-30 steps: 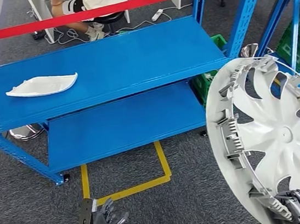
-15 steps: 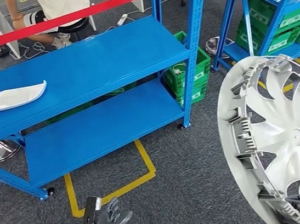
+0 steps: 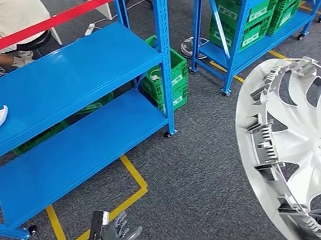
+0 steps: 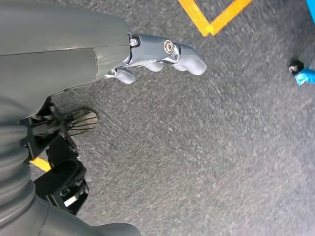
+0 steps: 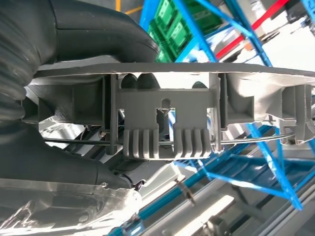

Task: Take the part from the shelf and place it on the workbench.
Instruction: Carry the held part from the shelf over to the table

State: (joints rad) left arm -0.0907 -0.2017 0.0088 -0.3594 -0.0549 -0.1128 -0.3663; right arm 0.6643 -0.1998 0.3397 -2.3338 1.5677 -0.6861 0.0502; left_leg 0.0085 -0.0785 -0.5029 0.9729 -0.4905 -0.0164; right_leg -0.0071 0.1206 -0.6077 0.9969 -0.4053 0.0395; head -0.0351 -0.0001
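No text can be read (crate labels too small).

The head view looks down from high at the carpet (image 3: 192, 169) and blue shelves (image 3: 56, 86). Both wrist views sit close behind their hands; the left one faces that same carpet (image 4: 208, 147).

Bright even light, blurred carpet, backlit glare at right wrist
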